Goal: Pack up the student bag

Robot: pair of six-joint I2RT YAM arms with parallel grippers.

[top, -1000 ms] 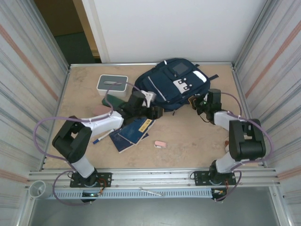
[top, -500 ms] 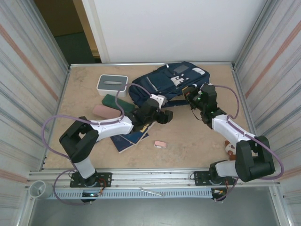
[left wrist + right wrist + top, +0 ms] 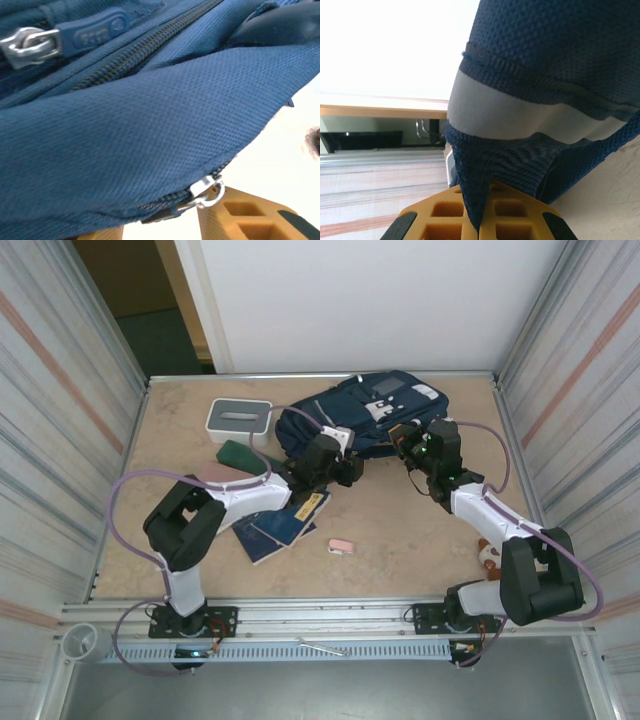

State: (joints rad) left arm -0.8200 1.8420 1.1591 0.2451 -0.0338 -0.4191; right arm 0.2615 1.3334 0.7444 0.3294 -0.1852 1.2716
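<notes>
Corrugated metal walls close in a beige table point(image 3: 400, 530), and the student bag point(image 3: 375, 410) lies flat at its far edge, under the white back wall. Packing looks barely begun to me. Navy booklets point(image 3: 285, 525), a pink eraser point(image 3: 341, 546), a green case point(image 3: 243, 454) and a grey-and-white box point(image 3: 238, 420) all lie outside the bag, to its left and near-left, and I can see nothing inside it. The right tool point(image 3: 479, 220) is clamped on a fold of the bag's near-right edge, just below a white stripe point(image 3: 520, 117). The left tool point(image 3: 343, 468) sits at the bag's near-left edge beside a silver zip pull point(image 3: 207, 189); whether it grips anything I cannot tell. The bag is soft navy weave, slumped, and the zip seen close up looks closed.
</notes>
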